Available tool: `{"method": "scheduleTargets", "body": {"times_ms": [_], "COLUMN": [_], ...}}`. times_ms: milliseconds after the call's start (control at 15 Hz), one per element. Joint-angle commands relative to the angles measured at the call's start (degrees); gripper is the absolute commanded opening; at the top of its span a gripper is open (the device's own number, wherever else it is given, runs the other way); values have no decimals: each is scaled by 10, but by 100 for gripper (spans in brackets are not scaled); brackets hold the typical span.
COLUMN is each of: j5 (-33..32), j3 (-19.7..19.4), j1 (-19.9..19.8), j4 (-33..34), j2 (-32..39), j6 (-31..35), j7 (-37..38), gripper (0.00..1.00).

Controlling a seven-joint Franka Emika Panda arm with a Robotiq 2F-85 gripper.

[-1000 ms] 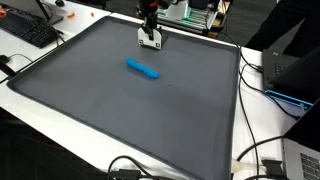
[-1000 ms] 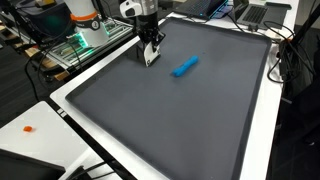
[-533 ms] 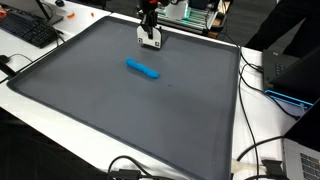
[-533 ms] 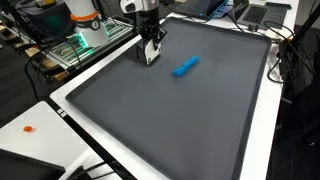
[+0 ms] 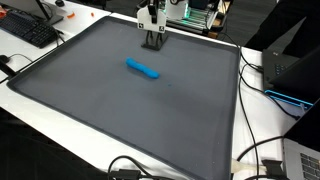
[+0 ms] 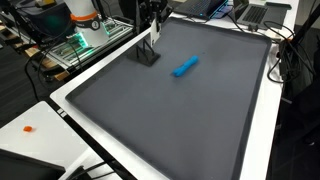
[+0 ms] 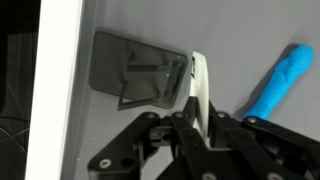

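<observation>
My gripper [image 5: 151, 22] hangs above the far edge of the dark grey mat [image 5: 120, 115] and is shut on a thin white flat piece [image 7: 200, 88], held edge-on between the jaws. The gripper also shows in an exterior view [image 6: 152, 22], with the white piece [image 6: 155, 34] hanging below it. A black stand sits on the mat beneath. A blue cylinder-shaped object [image 5: 141, 68] lies flat on the mat a short way from the gripper. It is visible in both exterior views [image 6: 184, 67] and at the right of the wrist view [image 7: 280, 82].
The mat [image 6: 180, 120] sits on a white table [image 5: 60, 125]. A keyboard [image 5: 28, 30] lies off one corner. Cables [image 5: 255, 160] and a laptop [image 5: 290, 75] line one side. Electronics racks [image 6: 85, 40] stand behind the arm.
The gripper has risen from the mat with the white piece in it. The blue object has not moved.
</observation>
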Motion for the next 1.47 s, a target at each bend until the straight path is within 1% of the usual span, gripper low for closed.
{"method": "scheduleTargets", "body": {"times_ms": [0, 200, 400, 600, 933, 1267, 1333, 1400], "j5": [-26, -47, -81, -109, -132, -149, -150, -129], "j3": [15, 28, 35, 32, 21, 4, 0, -3], "j1": [16, 29, 42, 53, 65, 71, 73, 77], "j4": [68, 120, 160, 202, 261, 301, 308, 291], "j2": [20, 54, 90, 137, 201, 251, 259, 238], "j6": [-68, -87, -84, -73, -76, -69, -71, -70], "j7": [-63, -117, -168, -236, -379, -533, -547, -518], "gripper": [2, 2, 2, 2, 2, 2, 2, 9]}}
